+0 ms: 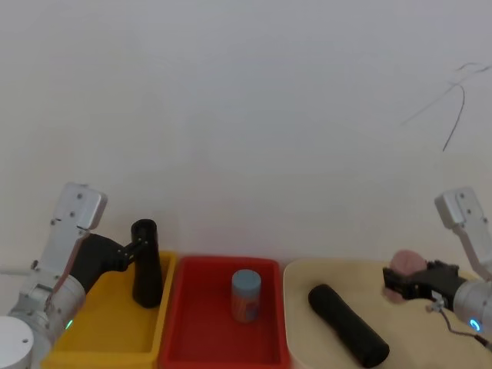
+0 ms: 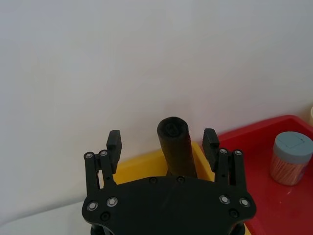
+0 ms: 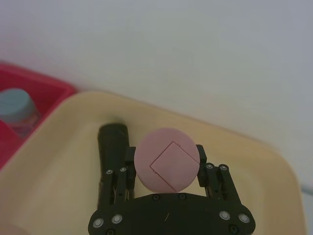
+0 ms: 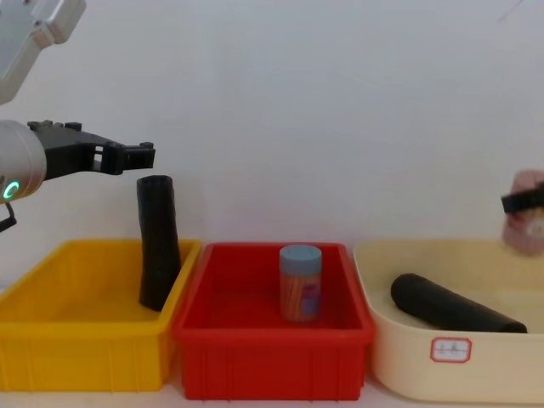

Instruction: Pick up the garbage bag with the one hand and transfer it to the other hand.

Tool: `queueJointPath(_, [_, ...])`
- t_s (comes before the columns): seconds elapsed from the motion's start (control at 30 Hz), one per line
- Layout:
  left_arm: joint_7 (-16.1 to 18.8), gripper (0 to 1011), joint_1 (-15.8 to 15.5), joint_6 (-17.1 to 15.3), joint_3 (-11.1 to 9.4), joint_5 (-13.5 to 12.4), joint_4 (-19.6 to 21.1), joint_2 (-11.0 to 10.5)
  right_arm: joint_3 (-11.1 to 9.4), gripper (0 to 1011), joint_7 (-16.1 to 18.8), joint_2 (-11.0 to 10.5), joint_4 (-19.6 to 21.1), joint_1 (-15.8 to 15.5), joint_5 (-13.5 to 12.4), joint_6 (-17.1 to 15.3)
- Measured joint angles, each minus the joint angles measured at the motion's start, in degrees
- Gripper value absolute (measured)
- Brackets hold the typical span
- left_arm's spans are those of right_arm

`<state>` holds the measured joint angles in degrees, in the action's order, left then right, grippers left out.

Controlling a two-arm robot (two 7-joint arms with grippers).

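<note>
The garbage bag (image 1: 347, 324) (image 4: 455, 308), a thick matte black roll with a rounded end, lies slanted in the cream bin (image 4: 408, 357); it also shows under the right wrist (image 3: 111, 147). My right gripper (image 1: 390, 284) (image 3: 166, 155) (image 4: 515, 202) hovers above that bin, past the roll's end, shut on a pink round-lidded container (image 3: 167, 159) (image 4: 527, 219). My left gripper (image 2: 162, 139) (image 4: 143, 155) (image 1: 140, 246) stands open just above the top of a slimmer black tube (image 4: 158, 246) (image 2: 176, 144), not touching it.
The slim tube with a hollow top leans upright in the yellow bin (image 4: 76, 344) on the left. The red bin (image 4: 272, 361) in the middle holds a blue-lidded jar (image 4: 301, 283) (image 1: 246, 296). A plain white wall stands close behind the bins.
</note>
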<state>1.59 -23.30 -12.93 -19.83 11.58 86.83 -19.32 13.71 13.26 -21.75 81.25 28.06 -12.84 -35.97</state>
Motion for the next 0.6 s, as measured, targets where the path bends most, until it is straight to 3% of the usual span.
queueJointPath(0.37, [0.0,1002,0.0,0.0,0.0,0.0,0.0,0.0,-0.6,681,-0.1,1.0,-5.1,-0.2,0.0,1.0])
queueJointPath(0.6, [0.0,1002,0.0,0.0,0.0,0.0,0.0,0.0,-0.8,868,-0.1,1.3,-6.7,-0.1,0.0,1.3])
